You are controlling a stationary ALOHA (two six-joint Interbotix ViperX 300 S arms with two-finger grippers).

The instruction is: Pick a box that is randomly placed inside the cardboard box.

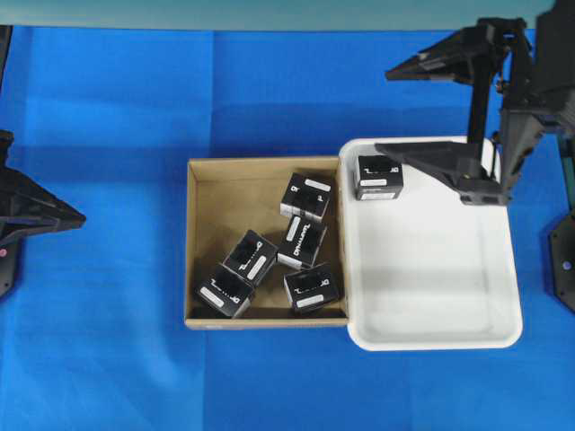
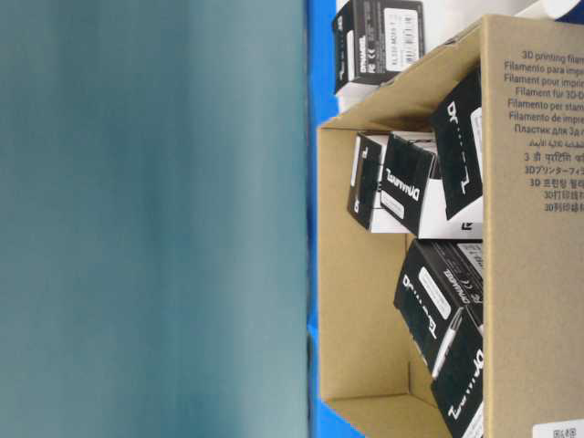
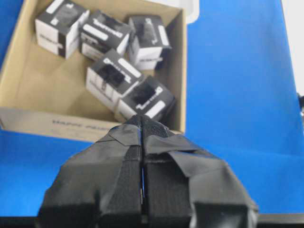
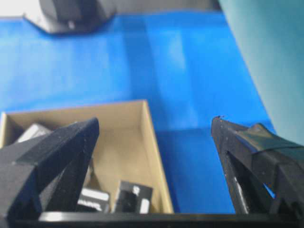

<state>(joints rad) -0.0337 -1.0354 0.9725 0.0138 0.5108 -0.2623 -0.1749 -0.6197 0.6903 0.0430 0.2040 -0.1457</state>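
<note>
The cardboard box (image 1: 208,184) sits mid-table with several black boxes inside, among them one (image 1: 305,196) at the far side and one (image 1: 224,289) in the near left corner. Another black box (image 1: 378,177) lies in the white tray (image 1: 431,269). My right gripper (image 1: 384,110) is open and empty, raised above the tray's far left corner near that box. In the right wrist view its fingers (image 4: 71,142) frame the cardboard box wall (image 4: 154,147). My left gripper (image 1: 76,217) is shut and empty, left of the cardboard box (image 3: 47,123); it also shows in the left wrist view (image 3: 141,122).
The white tray touches the cardboard box's right wall. A blue cloth (image 1: 108,359) covers the table. The table-level view shows the cardboard box's printed side (image 2: 529,274) and boxes leaning inside (image 2: 406,182).
</note>
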